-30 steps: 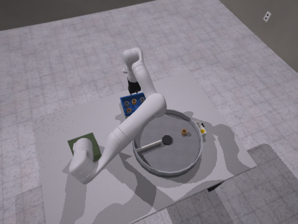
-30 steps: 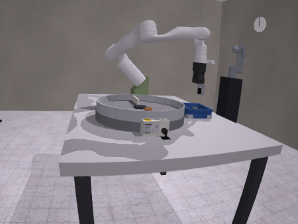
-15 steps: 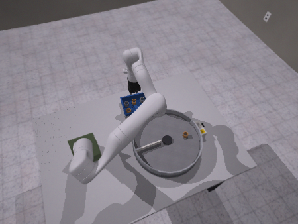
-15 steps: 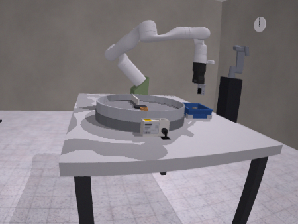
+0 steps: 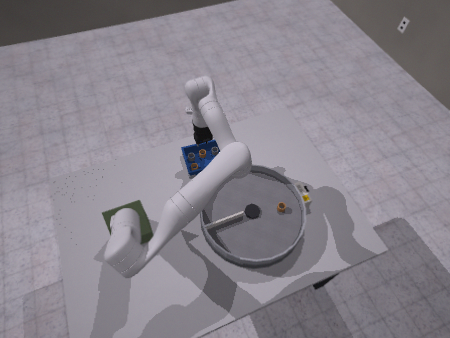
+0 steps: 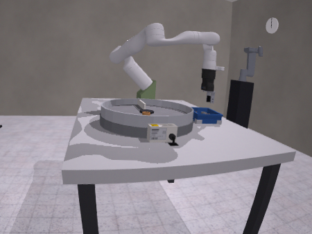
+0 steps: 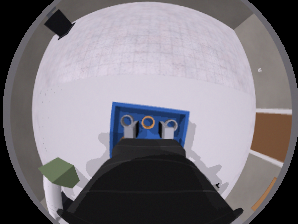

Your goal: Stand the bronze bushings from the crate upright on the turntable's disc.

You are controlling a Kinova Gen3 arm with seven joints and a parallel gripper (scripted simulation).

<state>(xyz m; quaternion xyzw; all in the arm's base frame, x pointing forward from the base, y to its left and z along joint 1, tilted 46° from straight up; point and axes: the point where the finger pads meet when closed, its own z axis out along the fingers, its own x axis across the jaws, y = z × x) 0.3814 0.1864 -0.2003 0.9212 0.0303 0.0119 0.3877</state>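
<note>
The blue crate (image 5: 184, 152) (image 6: 208, 116) (image 7: 153, 107) stands on the table behind the turntable. In it I see two bronze bushings (image 5: 202, 153) (image 5: 194, 166) and two steel bushings (image 5: 191, 156) (image 5: 214, 149). The wrist view shows one bronze bushing (image 7: 148, 123) between two steel ones (image 7: 127, 121) (image 7: 170, 124). One more bronze bushing (image 5: 281, 204) (image 6: 147, 112) stands upright on the turntable's grey disc (image 5: 265, 235), to the right of the black hub (image 5: 252, 210). My gripper (image 5: 202, 134) (image 6: 209, 98) is open and empty. It hangs well above the crate's far side.
A raised ring wall (image 5: 235, 256) (image 6: 139, 122) surrounds the disc, and a light bar (image 5: 229, 218) runs from the hub to the wall. A control box (image 5: 303, 192) (image 6: 162, 131) sits on the turntable's side. A green block (image 5: 137, 215) (image 6: 150, 89) carries the arm's base. A black pedestal (image 6: 240, 102) stands beyond the table.
</note>
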